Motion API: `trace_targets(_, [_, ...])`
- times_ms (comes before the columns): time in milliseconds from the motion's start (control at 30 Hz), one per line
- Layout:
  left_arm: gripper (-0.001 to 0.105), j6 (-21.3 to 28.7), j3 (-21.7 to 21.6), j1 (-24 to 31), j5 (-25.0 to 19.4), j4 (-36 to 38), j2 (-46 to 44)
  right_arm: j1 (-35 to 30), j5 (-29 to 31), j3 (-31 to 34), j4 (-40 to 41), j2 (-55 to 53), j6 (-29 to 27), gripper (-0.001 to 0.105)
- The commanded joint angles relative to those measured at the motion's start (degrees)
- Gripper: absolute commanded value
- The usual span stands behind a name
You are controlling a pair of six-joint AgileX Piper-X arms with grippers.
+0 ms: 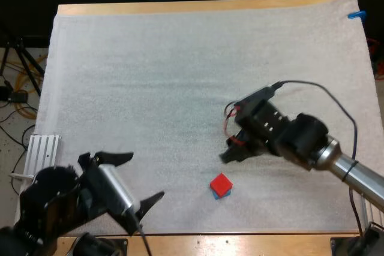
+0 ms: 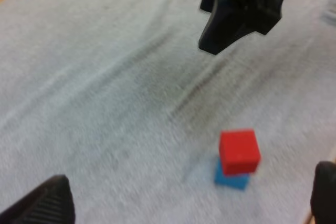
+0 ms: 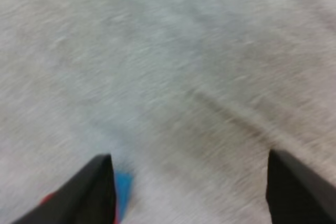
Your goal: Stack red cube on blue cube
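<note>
— Condition of the stack?
— The red cube [image 1: 221,182] sits on the blue cube [image 1: 217,195], slightly askew, on the white mat [image 1: 180,76] near its front edge.
— And the tools?
— The right gripper [image 1: 230,150] hangs just beyond the stack, fingers apart, holding nothing. The left gripper [image 1: 144,177] is spread wide too, well apart from the cubes.
— Recommendation?
— Placement looks complete, in my judgement. The right arm should retreat upward and away with its fingers wide, because a brush could tip the skewed red cube.
</note>
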Motion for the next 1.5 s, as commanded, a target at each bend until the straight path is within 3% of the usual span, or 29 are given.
trace_targets(0, [0.087,-0.7,-0.2,0.6,-0.8,-2.8,1.0,-2.0,0.3,-0.4,0.0,-0.3,-1.5,0.059])
trace_targets(233, [0.087,-0.6,-0.2,8.4,-0.5,-10.1,6.3,-12.0,-2.3,-0.4,-0.2,-0.5,-5.5,0.059])
trace_targets(467, [0.087,-0.7,-0.2,19.7,3.3,-16.0,9.1,-21.8,-2.9,-0.4,-1.6,-2.8,-8.4,0.059])
trace_targets(1000, [0.087,-1.0,-0.2,22.6,1.4,-16.5,9.1,-45.1,-10.0,-0.3,-0.3,-14.8,-11.3,0.059])
trace_targets(1200, [0.087,-2.7,-0.2,26.8,1.0,-16.8,7.7,-46.6,-9.1,-0.3,-0.3,-20.2,-11.4,0.059])
trace_targets(1467, [0.087,-2.7,-0.2,27.1,-4.9,-18.9,-2.6,-46.6,-9.2,0.8,-1.8,-30.5,-11.4,0.059])
